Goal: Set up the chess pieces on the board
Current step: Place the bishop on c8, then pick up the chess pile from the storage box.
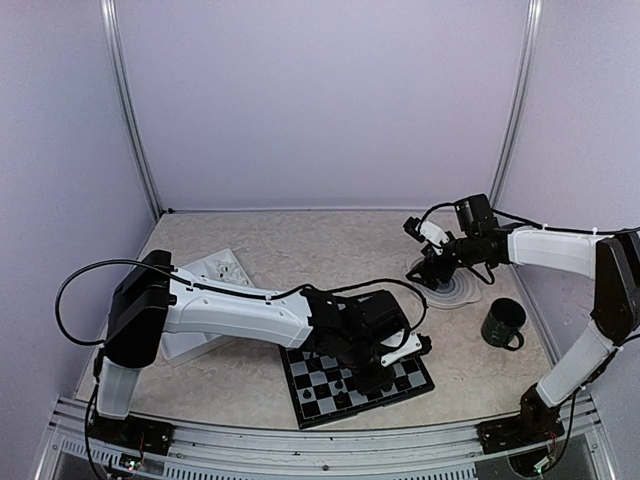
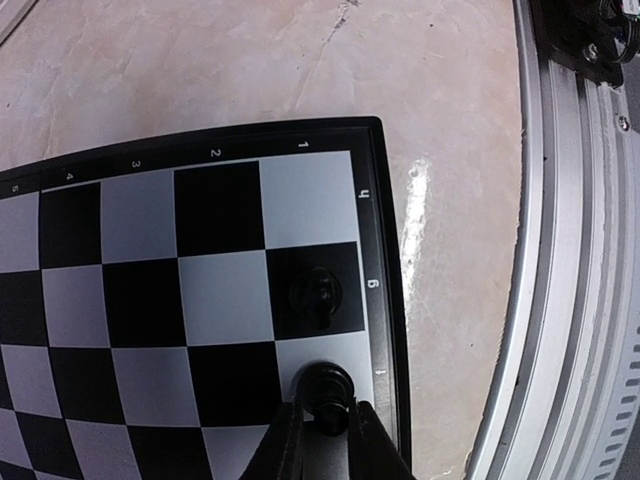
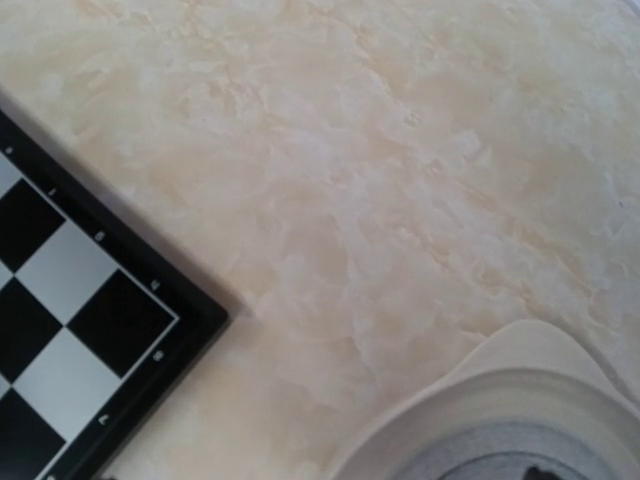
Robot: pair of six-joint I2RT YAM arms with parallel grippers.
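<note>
Overhead, my left arm ran low and nearly level from its base at the near left, the wrist bent down so that my left gripper (image 1: pixel 378 378) hung over the board (image 1: pixel 318 398). My right arm rose along the right side and reached leftward. My right gripper (image 1: pixel 428 268) was poised above the round grey plate (image 1: pixel 462 292) with its jaws spread wide. A white tray (image 1: pixel 222 268) lay partly under my left forearm; what it held was too small to make out. A dark mug (image 1: pixel 503 325) stood near the plate. A broad stretch of marbled tabletop (image 1: pixel 300 240) ran from the board to the back wall.

From my left wrist, the board's corner lay near the metal rail (image 2: pixel 560 300), with a strip of tabletop between them. My fingers (image 2: pixel 290 455) stood close on either side of a black piece (image 2: pixel 325 390) on a pale square at the board's edge. Whether they pressed on it I could not tell. A second black piece (image 2: pixel 315 293) stood apart on the neighbouring dark square.

From my right wrist, the board's black-edged corner sat at lower left and the plate's pale wavy rim at lower right, with tabletop between. The dark tip of one of my fingers above the plate was cut off by the frame.
</note>
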